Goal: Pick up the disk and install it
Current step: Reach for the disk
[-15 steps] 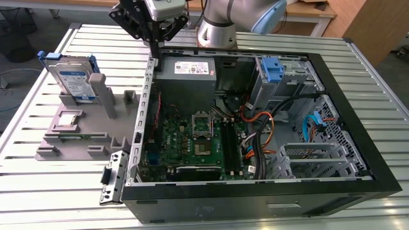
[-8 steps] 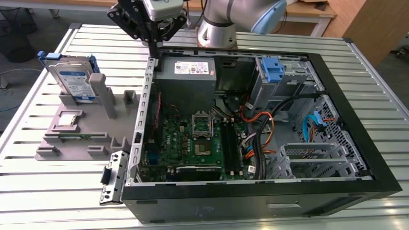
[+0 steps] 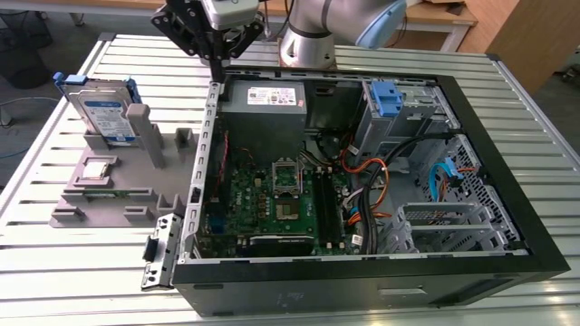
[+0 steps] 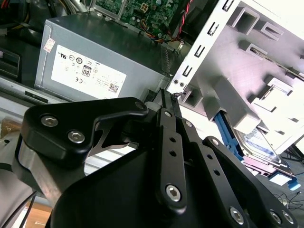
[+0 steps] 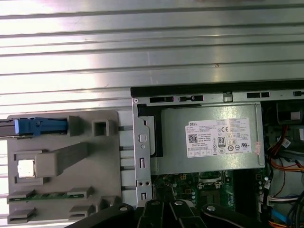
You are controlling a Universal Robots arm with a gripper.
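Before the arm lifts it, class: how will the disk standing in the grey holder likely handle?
The disk probably stays stiff: a silver body in a blue plastic frame. It likely feels heavy for its size, being a slab-like drive. Standing on edge in the grey holder, it could tip or bind if pulled askew.

The metal edge of the open case (image 3: 512,197) runs right under my gripper (image 3: 217,68). Just inside that edge, close below me, sits the grey power supply (image 3: 272,98). Farther from me lie the motherboard (image 3: 272,197) and cables (image 3: 381,170). Outside the edge, also near me, a grey rack (image 3: 118,183) rests on the slatted table (image 3: 54,272). A blue latch (image 3: 387,102) stands well off.
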